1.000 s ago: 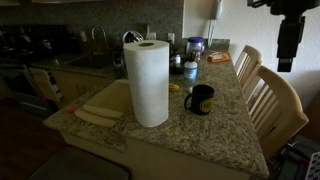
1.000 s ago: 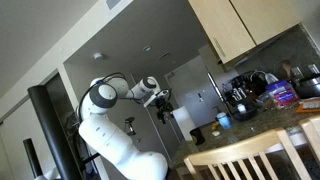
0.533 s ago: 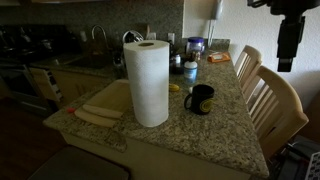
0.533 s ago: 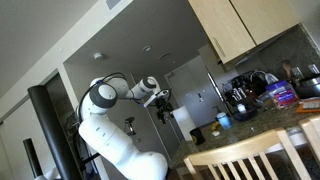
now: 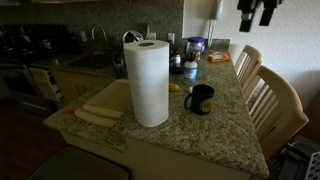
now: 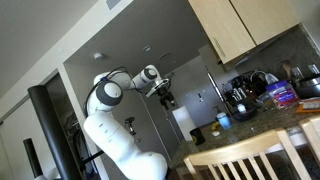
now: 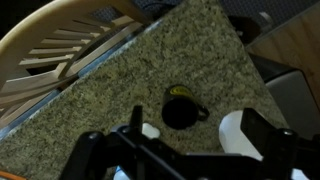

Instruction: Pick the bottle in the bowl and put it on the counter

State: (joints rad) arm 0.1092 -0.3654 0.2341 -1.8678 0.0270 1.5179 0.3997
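Observation:
A small bottle (image 5: 190, 67) with a white cap stands behind the black mug (image 5: 199, 99) on the speckled granite counter (image 5: 215, 125). Its body below the cap is blue. My gripper (image 5: 256, 14) hangs high above the counter's far right end, its two fingers apart and empty. It also shows in an exterior view (image 6: 166, 98). In the wrist view I look down on the mug (image 7: 180, 112). A white bit (image 7: 150, 131) beside it may be the bottle's cap.
A tall paper towel roll (image 5: 148, 82) stands at the counter's front, beside a cutting board. A yellow item (image 5: 175, 88) lies left of the mug. A jar with a blue lid (image 5: 195, 46) stands at the back. Wooden chairs (image 5: 268, 95) line the right side.
My gripper has risen and swung left, from over the chairs to over the counter's far right end. Nothing on the counter has moved.

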